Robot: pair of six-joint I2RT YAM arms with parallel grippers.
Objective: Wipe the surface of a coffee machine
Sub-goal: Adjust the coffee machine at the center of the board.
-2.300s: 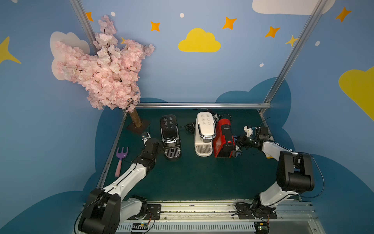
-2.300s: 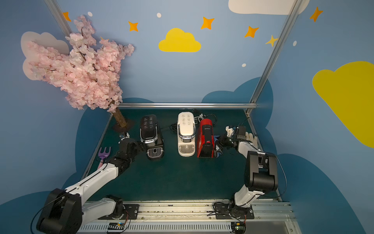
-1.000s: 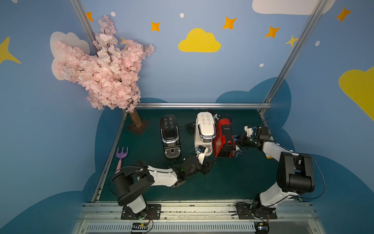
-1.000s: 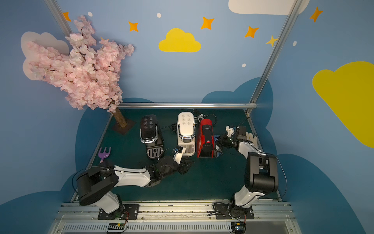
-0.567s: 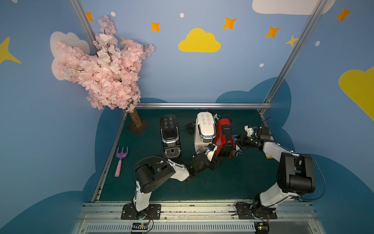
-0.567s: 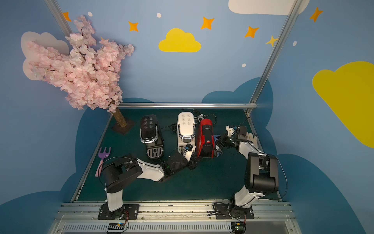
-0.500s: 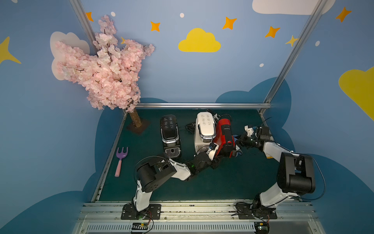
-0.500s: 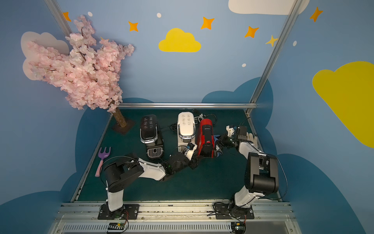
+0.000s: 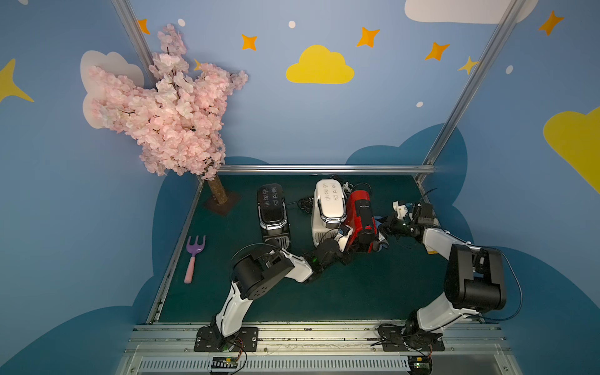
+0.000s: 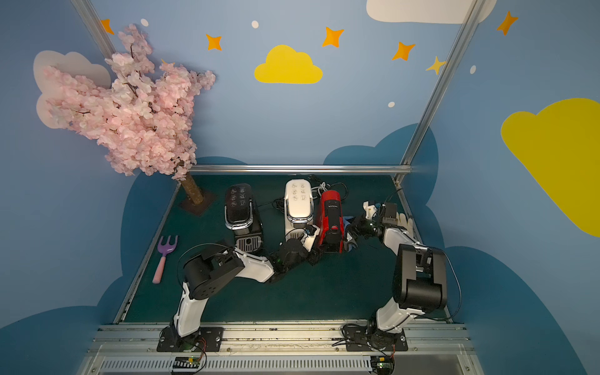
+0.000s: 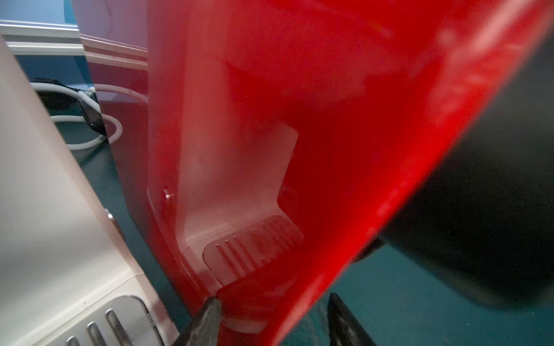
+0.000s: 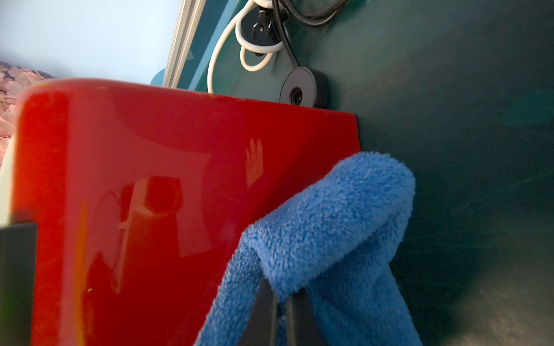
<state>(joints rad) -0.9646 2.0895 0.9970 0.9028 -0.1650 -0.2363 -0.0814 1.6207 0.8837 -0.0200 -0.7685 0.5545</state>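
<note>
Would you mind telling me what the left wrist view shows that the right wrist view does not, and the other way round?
Only the left wrist view: the cream-white coffee machine with its silver drip grille, and the left gripper, jaws apart around the lower edge of the red machine. Only the right wrist view: the right gripper shut on a blue cloth beside the red machine's glossy side, and a black round disc. Both: the red machine, the green tabletop, a coiled white cable.

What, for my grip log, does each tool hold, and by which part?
The right tool pinches a fluffy blue cloth at its fold. The left tool stands open astride the glossy red coffee machine's lower edge, gripping nothing.
</note>
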